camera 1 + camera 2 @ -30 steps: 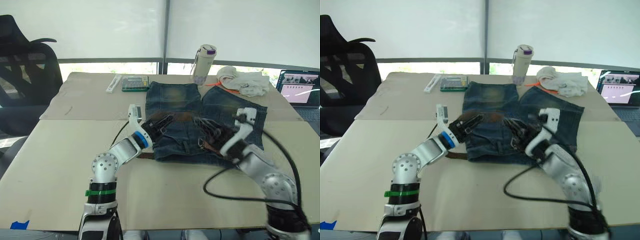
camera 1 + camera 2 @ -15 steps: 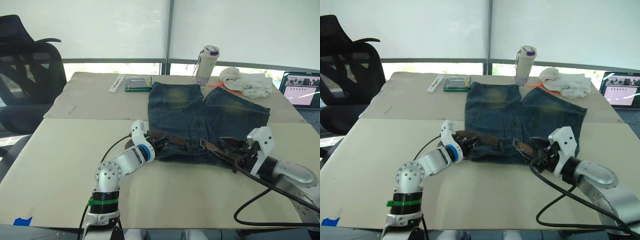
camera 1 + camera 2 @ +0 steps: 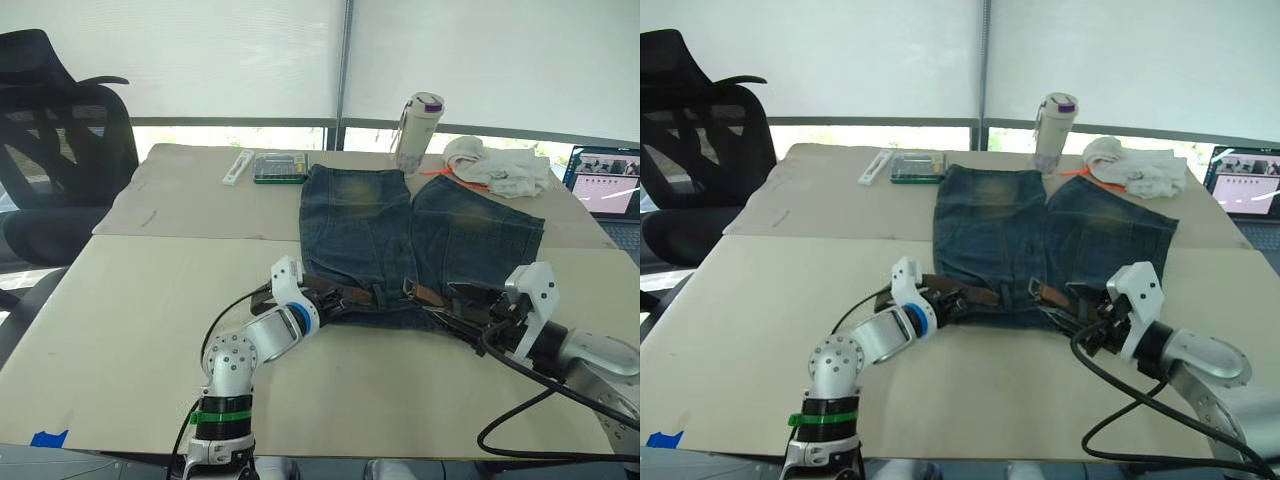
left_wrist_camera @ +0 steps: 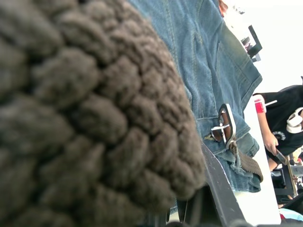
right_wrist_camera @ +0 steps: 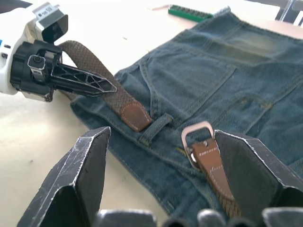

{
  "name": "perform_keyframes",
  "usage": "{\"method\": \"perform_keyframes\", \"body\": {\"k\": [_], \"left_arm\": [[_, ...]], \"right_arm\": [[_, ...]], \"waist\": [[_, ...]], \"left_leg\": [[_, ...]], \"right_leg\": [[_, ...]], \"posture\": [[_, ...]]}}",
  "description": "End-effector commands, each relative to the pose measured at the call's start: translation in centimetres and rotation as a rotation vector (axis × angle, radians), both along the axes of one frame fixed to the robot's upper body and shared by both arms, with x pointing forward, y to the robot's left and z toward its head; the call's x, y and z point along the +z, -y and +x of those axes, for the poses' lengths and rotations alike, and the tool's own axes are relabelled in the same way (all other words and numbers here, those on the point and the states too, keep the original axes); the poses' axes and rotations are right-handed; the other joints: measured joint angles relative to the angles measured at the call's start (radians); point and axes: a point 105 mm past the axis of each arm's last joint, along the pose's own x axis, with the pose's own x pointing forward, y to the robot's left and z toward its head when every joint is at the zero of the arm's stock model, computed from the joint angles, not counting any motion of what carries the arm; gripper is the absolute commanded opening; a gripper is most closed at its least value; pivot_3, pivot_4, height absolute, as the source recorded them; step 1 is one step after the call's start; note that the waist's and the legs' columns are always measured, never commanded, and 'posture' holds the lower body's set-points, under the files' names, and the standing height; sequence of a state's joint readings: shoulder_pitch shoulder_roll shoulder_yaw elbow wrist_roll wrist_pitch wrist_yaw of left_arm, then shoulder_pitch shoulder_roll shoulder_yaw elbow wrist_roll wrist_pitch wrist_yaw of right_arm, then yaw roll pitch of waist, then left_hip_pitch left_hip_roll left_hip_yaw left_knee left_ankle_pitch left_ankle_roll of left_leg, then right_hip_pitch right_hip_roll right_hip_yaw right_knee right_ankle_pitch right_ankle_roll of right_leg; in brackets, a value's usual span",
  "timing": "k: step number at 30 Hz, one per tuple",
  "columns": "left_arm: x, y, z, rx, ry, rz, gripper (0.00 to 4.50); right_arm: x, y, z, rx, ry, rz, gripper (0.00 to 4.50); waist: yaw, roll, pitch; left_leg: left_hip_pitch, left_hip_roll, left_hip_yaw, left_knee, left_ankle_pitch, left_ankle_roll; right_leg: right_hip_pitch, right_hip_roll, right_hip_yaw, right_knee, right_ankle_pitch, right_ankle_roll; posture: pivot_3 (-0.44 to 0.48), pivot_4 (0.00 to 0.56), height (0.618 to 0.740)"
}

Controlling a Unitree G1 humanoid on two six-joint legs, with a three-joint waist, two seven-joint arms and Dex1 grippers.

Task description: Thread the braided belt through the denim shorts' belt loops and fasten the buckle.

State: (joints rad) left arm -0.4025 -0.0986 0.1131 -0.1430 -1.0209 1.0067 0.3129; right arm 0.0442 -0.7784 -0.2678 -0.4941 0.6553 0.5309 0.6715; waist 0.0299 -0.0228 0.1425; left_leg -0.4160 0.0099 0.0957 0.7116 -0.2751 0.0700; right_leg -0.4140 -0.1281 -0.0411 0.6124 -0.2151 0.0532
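Right wrist view: braided belt (image 5: 102,78) tip meets belt loop (image 5: 157,126); buckle (image 5: 199,141) unfastened.

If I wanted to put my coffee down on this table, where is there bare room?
Bare table lies left of the denim shorts. The far edge is crowded: a green case, a bottle, a white cloth.
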Motion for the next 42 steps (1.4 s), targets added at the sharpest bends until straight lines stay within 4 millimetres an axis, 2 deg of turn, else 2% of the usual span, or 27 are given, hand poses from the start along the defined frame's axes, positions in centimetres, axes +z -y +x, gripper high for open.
{"method": "perform_keyframes", "body": {"k": [1, 8, 16, 22, 27, 34, 42], "left_arm": [[0.5, 1.3, -0.1, -0.032, 0.021, -0.023, 0.0], [-0.6, 4.0, 0.7, -0.081, 0.001, -0.057, 0.0], [-1.3, 6.4, 0.8, -0.15, -0.001, -0.095, 0.0], [-2.3, 7.8, 0.7, -0.202, 0.003, -0.097, 0.0], [-3.3, 8.9, -0.4, -0.294, -0.011, -0.067, 0.0], [-3.6, 9.3, -0.3, -0.324, -0.009, -0.051, 0.0], [-3.9, 9.3, -0.3, -0.342, -0.007, -0.016, 0.0]], "right_arm": [[1.2, -0.2, -0.2, 0.006, 0.051, -0.009, 3.85], [0.0, 0.1, 0.0, -0.042, 0.007, -0.048, 3.85], [-2.3, -0.6, 0.6, -0.074, -0.152, 0.002, 3.85], [-2.8, -2.1, 2.9, -0.151, -0.277, 0.231, 3.85], [-4.3, -2.3, 4.0, -0.216, -0.352, 0.203, 3.85], [-6.1, -1.9, 5.4, -0.324, -0.393, 0.165, 3.85], [-5.8, -4.1, 5.4, -0.283, -0.452, 0.3, 3.85]], "waist": [[0.002, 0.0, 0.0], [0.013, 0.0, 0.0], [0.014, 0.0, 0.0], [0.019, 0.002, -0.002], [0.028, 0.005, -0.003], [0.031, 0.006, -0.004], [0.031, 0.007, -0.006]], "left_leg": [[0.0, 0.0, 0.0, 0.0, 0.0, 0.0], [0.002, -0.002, -0.004, 0.001, -0.001, 0.002], [0.003, -0.003, -0.005, 0.001, -0.005, 0.008], [0.006, -0.003, -0.007, 0.001, -0.006, 0.009], [0.006, -0.005, -0.008, 0.001, -0.006, 0.011], [0.006, -0.008, -0.01, 0.001, -0.006, 0.012], [0.007, -0.008, -0.012, 0.001, -0.006, 0.013]], "right_leg": [[0.0, 0.0, 0.0, 0.0, 0.0, 0.0], [0.006, 0.0, -0.001, -0.002, 0.0, 0.0], [0.007, -0.001, -0.001, -0.002, 0.0, 0.0], [0.01, -0.002, -0.001, -0.002, 0.0, 0.0], [0.011, -0.003, -0.001, -0.002, 0.0, 0.0], [0.012, -0.004, 0.0, -0.002, 0.0, 0.0], [0.013, -0.004, 0.0, -0.002, 0.0, 0.0]], "posture": [[0.0, 0.15, 0.737], [0.0, 0.15, 0.737], [0.0, 0.15, 0.737], [0.0, 0.15, 0.737], [0.0, 0.15, 0.737], [0.0, 0.15, 0.737], [0.0, 0.15, 0.737]]}}
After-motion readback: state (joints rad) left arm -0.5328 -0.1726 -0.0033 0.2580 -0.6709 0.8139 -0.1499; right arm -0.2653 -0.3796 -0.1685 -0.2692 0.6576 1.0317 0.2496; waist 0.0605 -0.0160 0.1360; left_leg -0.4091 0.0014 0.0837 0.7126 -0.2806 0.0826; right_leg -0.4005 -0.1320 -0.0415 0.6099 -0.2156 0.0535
